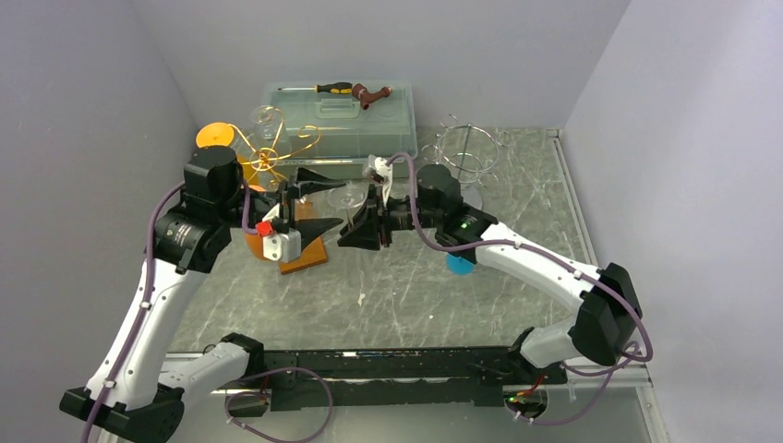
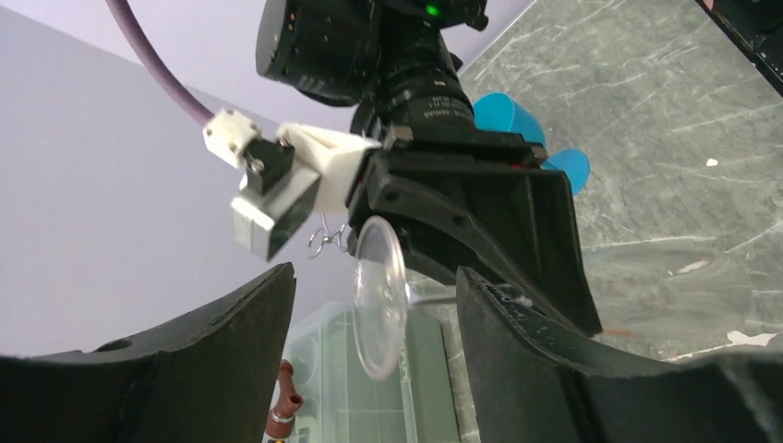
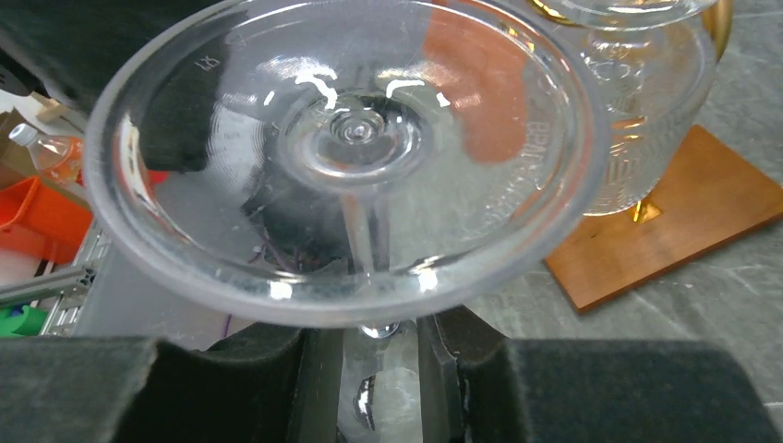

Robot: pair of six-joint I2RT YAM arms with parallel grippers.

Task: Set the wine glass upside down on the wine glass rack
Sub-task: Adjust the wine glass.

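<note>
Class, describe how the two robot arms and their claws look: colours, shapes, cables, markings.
Both the left arm and right arm have white shells with black joints. A purple cable runs along each. The left claw and right claw have broad black wedge fingers. A green light glows near the right wrist.

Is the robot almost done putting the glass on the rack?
Not yet. Done: the wine glass is lifted, its stem pinched in the right gripper. In hand: it hangs upside down in the air near the rack, its foot facing the open left gripper. Still to do: slide it onto the rack.
</note>
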